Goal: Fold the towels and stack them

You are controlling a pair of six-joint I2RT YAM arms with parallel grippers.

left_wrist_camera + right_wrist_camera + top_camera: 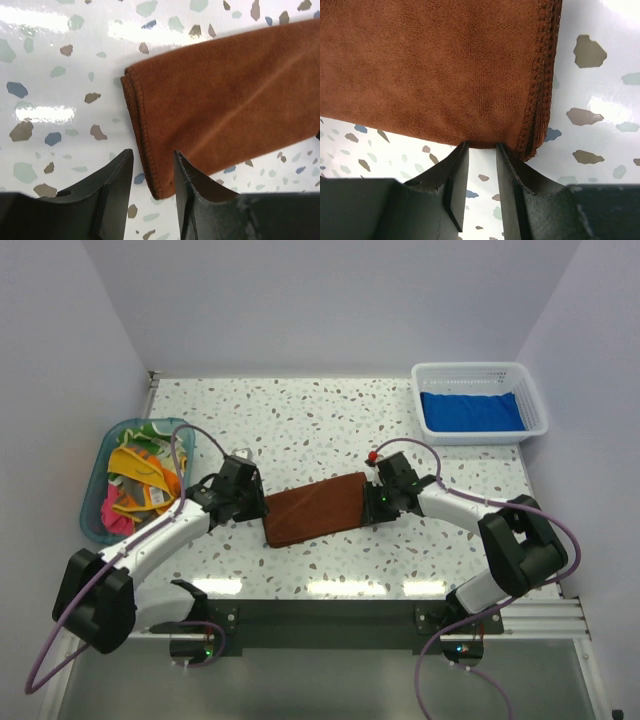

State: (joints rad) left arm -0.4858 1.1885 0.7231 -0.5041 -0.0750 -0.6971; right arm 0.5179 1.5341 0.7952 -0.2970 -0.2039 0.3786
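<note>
Top external view has two hands low over one rust brown towel, which lies folded into a long strip, slanting across the middle of the speckled bench. The left hand sits at the strip's left end and the right hand at its right end. Seen from the left wrist, the left hand's two fingers stand a narrow gap apart, with the near corner of the brown towel lying in that gap; the layered edge shows at least two thicknesses. Seen from the right wrist, the right hand is also narrowly parted, its tips touching the towel's near edge, with bare bench showing between the fingers, so neither hand is clamped on the cloth. Farther back on the left, one teal tub holds a crumpled heap of towels in yellow, orange, green and pink; their number cannot be told. At the far right, one white mesh basket holds one royal blue towel, lying flat.
</note>
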